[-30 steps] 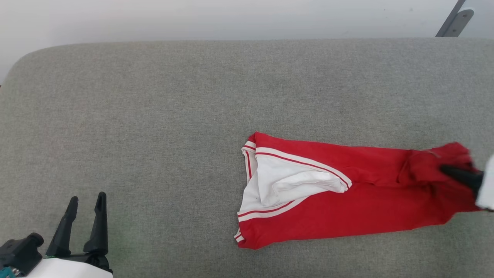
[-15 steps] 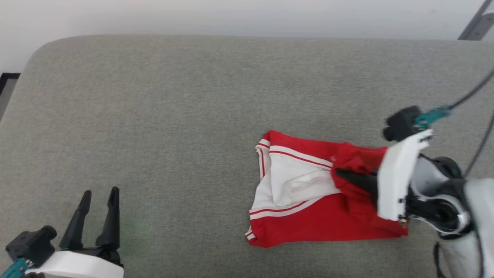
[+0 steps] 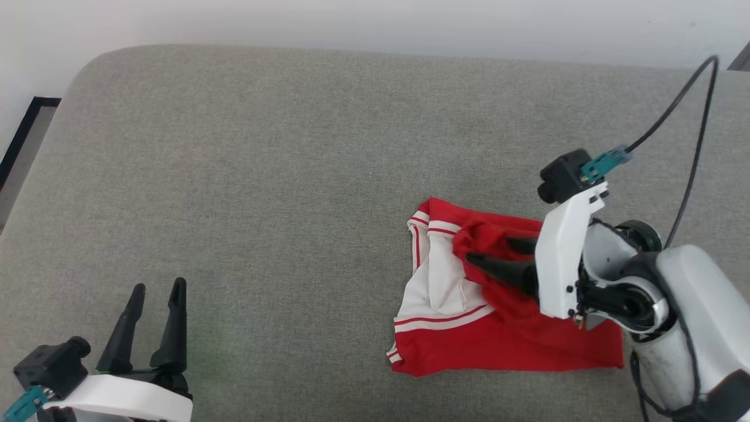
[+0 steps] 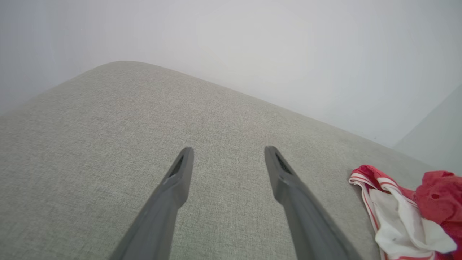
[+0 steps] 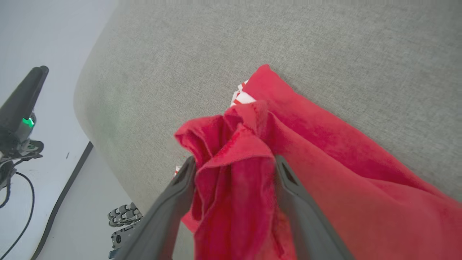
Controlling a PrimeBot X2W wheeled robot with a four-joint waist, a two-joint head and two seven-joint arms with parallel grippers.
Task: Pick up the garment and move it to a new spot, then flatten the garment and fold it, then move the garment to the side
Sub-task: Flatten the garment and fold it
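Grey pad (image 3: pixel 234 176): my right pincer (image 3: pixel 489 249) is gaping, gripping nothing, garment (image 3: pixel 504 346) bunching between fingers (image 5: pixel 169 202), possibly snagging if I'm retracting.

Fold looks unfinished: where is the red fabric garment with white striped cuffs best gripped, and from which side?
Likely the bunched red edge of the garment, from the robot's right: it stands raised above the white cuff; the rest lies flat.

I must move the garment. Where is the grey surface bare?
Bare: the grey surface between left gripper and garment, and the far strip along the wall. Crowded: near right, where the right gripper is in the garment's folds.
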